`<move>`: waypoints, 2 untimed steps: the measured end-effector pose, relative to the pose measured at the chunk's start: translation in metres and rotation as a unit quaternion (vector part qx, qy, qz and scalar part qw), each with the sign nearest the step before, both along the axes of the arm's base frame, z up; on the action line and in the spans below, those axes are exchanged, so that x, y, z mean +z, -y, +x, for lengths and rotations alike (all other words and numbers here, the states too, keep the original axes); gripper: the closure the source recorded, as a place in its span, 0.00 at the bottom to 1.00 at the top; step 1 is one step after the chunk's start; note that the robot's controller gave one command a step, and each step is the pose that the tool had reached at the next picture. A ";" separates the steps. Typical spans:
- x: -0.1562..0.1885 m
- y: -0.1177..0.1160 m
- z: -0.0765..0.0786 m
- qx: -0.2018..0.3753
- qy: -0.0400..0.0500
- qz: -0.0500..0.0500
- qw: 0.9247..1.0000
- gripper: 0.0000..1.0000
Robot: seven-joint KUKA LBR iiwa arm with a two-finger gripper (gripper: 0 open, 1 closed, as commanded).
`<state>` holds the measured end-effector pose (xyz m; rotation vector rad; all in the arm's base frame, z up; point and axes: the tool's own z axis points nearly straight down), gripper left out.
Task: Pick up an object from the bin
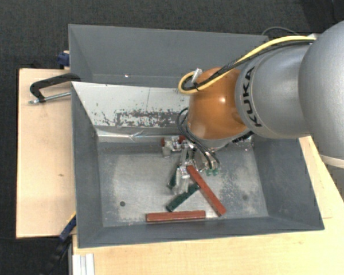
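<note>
My gripper (187, 166) hangs below the orange wrist cover, low over the middle of the bin floor. Its metal tip stands at the upper end of a red-brown flat stick (208, 193) that lies slanting toward the front right. A dark green strip (180, 200) lies slanting under that stick's left side, and a small green piece (173, 180) sits just left of the gripper. A second red-brown flat stick (176, 216) lies level along the front wall.
A small dark speck (122, 204) marks the floor at the front left. The arm and its orange cover hide the bin's back right part. The bin's far left strip of floor holds only scuff marks and that speck.
</note>
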<state>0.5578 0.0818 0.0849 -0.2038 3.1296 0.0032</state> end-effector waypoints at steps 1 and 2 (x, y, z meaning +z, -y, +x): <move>0.006 -0.001 -0.021 -0.097 -0.003 0.000 0.995 0.00; 0.003 0.006 -0.033 -0.025 -0.003 0.000 1.000 0.00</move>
